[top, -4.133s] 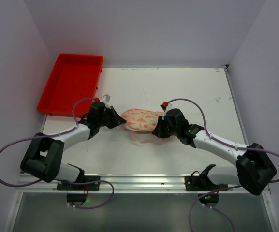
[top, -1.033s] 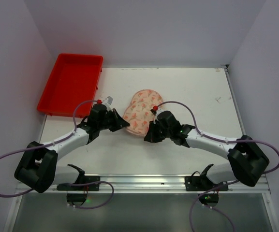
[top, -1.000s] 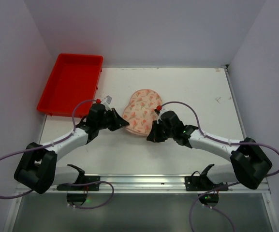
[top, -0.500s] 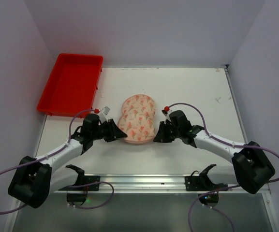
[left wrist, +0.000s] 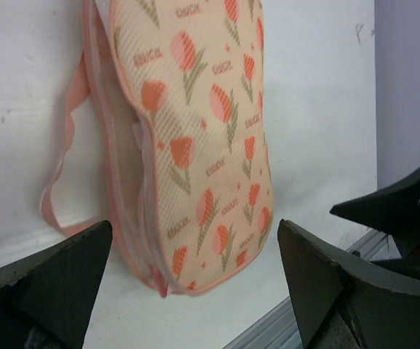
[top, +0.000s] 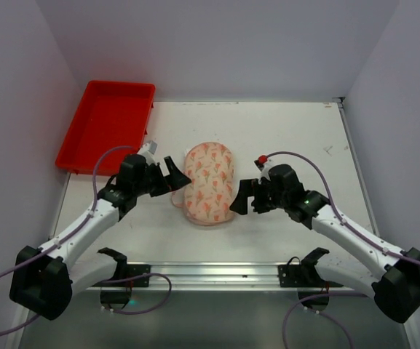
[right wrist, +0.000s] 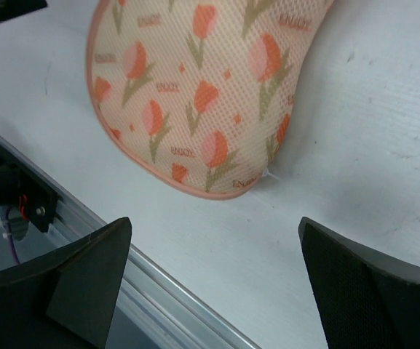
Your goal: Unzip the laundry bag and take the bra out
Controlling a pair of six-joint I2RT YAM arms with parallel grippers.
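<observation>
The laundry bag [top: 208, 182], a cream peanut-shaped pouch with orange tulip print and a pink edge, lies flat on the white table between my two grippers. My left gripper [top: 175, 177] is open just left of it and touches nothing. Just right of the bag, my right gripper [top: 239, 196] is also open and empty. In the left wrist view the bag [left wrist: 195, 131] shows its side seam between the wide jaws of the left gripper [left wrist: 195, 240]. A pale pink strap [left wrist: 68, 145] loops out beside it; the bra is hidden. The right wrist view has the bag's near end [right wrist: 202, 87] ahead of the right gripper [right wrist: 215, 225].
A red tray [top: 108, 127] stands at the back left, beyond the left arm. A metal rail [top: 217, 273] runs along the table's near edge, close below the bag's near end [right wrist: 159, 276]. Walls close in the table on the left, back and right.
Both grippers have opened and let go of the bag, then drawn back to its sides. The bag has dropped flat and now lies lengthwise, pointing away from the rail.
</observation>
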